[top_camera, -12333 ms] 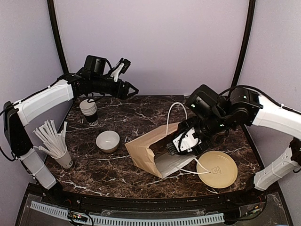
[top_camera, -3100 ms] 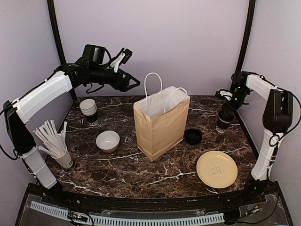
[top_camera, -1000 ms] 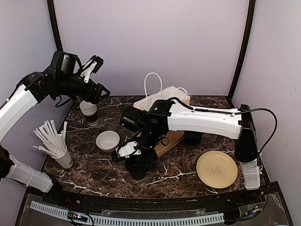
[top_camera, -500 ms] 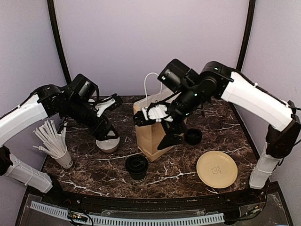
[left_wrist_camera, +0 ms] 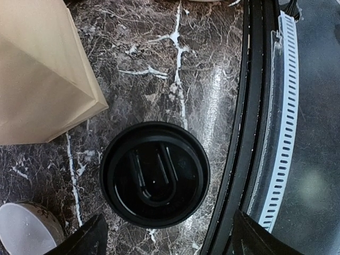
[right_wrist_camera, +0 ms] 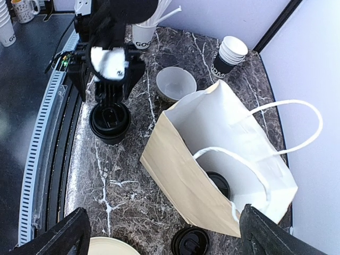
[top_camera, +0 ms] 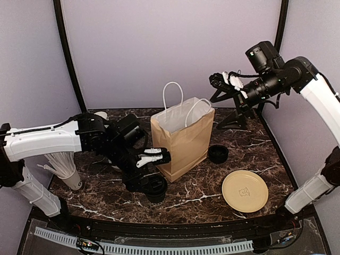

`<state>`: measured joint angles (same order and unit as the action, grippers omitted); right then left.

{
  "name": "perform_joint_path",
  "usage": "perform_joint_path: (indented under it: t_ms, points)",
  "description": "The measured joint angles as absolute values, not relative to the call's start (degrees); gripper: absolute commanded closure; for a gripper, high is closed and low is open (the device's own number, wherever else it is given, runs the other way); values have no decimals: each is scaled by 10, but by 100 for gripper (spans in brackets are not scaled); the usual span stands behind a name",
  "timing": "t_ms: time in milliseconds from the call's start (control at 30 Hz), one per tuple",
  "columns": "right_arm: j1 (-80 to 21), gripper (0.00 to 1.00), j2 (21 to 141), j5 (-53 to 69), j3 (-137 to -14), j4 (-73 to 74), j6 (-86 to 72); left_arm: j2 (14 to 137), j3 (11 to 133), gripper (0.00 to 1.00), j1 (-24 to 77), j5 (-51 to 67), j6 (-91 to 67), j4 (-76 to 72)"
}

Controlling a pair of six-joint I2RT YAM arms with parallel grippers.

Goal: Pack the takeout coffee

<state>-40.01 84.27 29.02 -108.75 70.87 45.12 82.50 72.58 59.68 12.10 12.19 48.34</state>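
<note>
Black round-lidded paper cup point(left_wrist_camera: 154, 174) on veined marble point(left_wrist_camera: 159, 64)

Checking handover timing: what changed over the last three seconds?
The right tool carried a lidded cup from the far right to the front edge, released it and withdrew up right. The left tool came down over that cup, open. The bag, lid stack and plate stayed.

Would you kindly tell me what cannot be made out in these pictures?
Top view: the left arm hides the bowl; the bag wall hides the cup inside.
Left wrist: the second cup shows only its lid, no lettering.
Right wrist: the bottom edge cuts the plate.
</note>
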Motion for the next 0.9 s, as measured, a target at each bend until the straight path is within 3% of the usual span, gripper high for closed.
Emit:
perform_joint_path:
  t_ms: [900]
  points:
    - [-348,1,809,302,-1009,672,443,944,771,18,622,72,175,481]
